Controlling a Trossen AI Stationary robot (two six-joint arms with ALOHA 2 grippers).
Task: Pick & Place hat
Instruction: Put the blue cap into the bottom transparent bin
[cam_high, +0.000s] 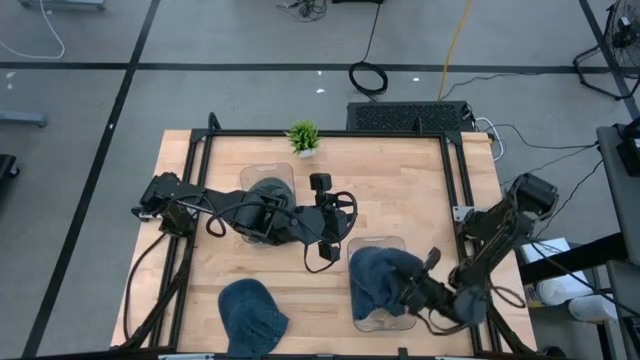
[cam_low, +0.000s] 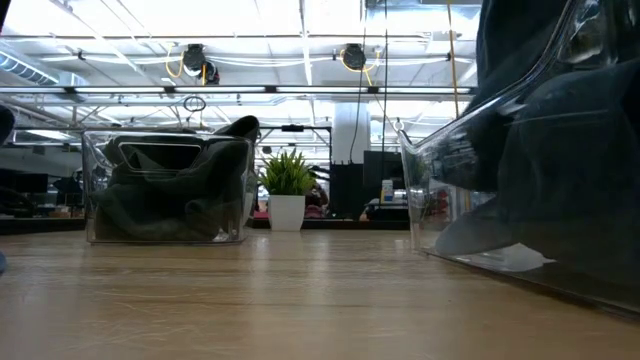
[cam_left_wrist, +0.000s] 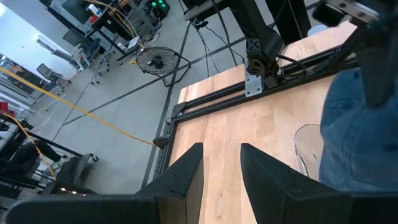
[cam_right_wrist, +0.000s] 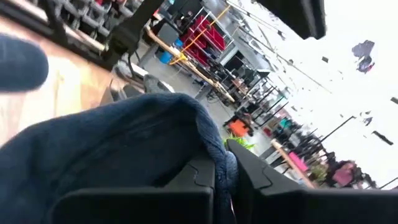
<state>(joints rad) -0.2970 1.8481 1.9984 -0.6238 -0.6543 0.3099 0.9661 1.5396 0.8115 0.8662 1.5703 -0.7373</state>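
1. Nearest the front edge of the tabletop (cam_high: 420, 190), a loose blue hat (cam_high: 250, 315) lies flat on the wood, well apart from the potted plant (cam_high: 304, 138) at the far edge. Nothing touches it; it looks to be waiting its turn.
2. Just right of it stands a clear bin (cam_high: 378, 283), also on the side away from the plant. A second blue hat (cam_high: 382, 275) bulges over its rim.
3. The right gripper (cam_high: 418, 292) is clamped shut on this hat's fabric; its wrist view shows blue cloth (cam_right_wrist: 124, 143) pinched between the closed fingers (cam_right_wrist: 249, 177). Gripping a fold at the edge probably lets the soft hat be lifted without crushing the crown.
4. Whether the hat is being taken out or set in, I cannot tell.
5. Closer to the plant, the left gripper (cam_high: 327, 248) hangs above bare wood between the two bins, its fingers (cam_left_wrist: 186, 171) partly apart and holding nothing, apparently waiting.
6. Just in front of the plant, the far clear bin (cam_high: 262, 195) holds a dark hat (cam_low: 170, 195), partly under the left arm.
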